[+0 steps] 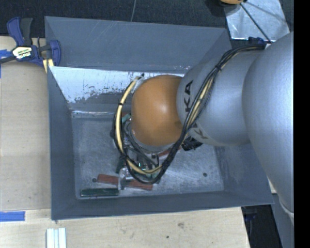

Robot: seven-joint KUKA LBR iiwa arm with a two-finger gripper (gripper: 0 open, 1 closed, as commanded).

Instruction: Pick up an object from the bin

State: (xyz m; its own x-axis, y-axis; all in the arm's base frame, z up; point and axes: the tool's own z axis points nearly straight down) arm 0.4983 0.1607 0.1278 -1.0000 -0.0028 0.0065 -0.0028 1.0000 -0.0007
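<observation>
Finding: pick not yet achieved. The claw (125, 177) sits low in the bin (62, 154), close to the bin's front wall and left of the middle of that wall. It is largely masked by the arm's orange cover (154, 110) and cables (121, 118). Whether it is spread or closed cannot be told.

A reddish-brown strip (107, 179) lies flat on the bin floor right at the claw. More of the same colour shows on the claw's other side, and whether this is one piece or two is unclear. A dark green bar (99, 192) lies against the front wall.

Outstanding, in my judgement: secure grip, lift, clearance of the bin.
</observation>
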